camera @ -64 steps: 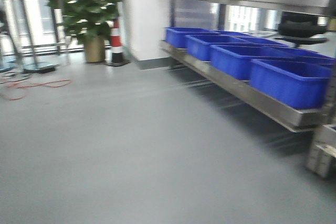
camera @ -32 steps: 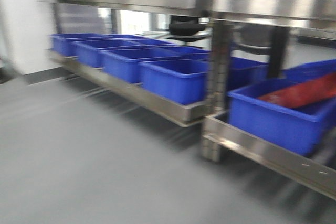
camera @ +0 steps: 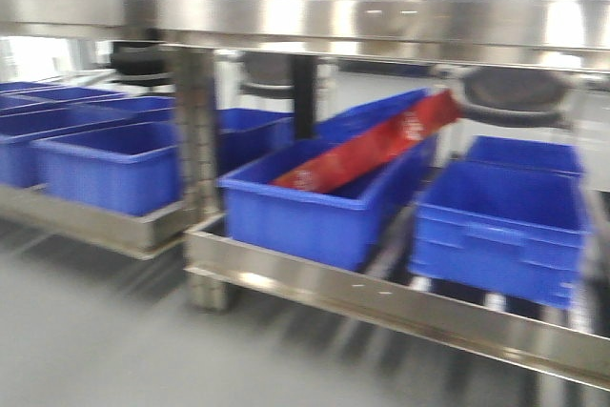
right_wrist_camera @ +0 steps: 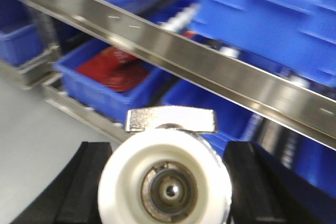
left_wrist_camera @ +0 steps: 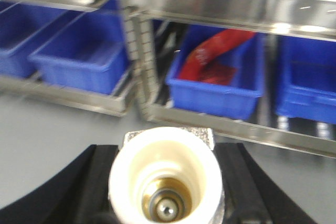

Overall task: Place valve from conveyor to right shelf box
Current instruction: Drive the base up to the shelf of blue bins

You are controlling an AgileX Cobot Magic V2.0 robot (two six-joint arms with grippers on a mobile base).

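In the left wrist view a valve (left_wrist_camera: 167, 157) with a cream plastic end cap and brass inside sits between the black fingers (left_wrist_camera: 100, 182) of my left gripper (left_wrist_camera: 166, 184), which is shut on it. The right wrist view shows a second valve (right_wrist_camera: 164, 167), white-capped with a silver butterfly handle (right_wrist_camera: 170, 119), held by my shut right gripper (right_wrist_camera: 165, 187). Ahead stands the steel shelf (camera: 381, 307) with blue boxes. One box (camera: 295, 218) holds a red bag (camera: 372, 145); another box (camera: 496, 231) sits to its right. The conveyor is out of view.
More blue boxes (camera: 91, 167) line the shelf section to the left, past a steel upright (camera: 197, 131). An upper steel shelf rail (camera: 381, 21) carries further blue boxes. Grey floor (camera: 86, 331) lies in front of the shelf.
The front view has swung right, from open floor with a plant and cone to the shelf. The box with the red bag has come to the middle of the view.
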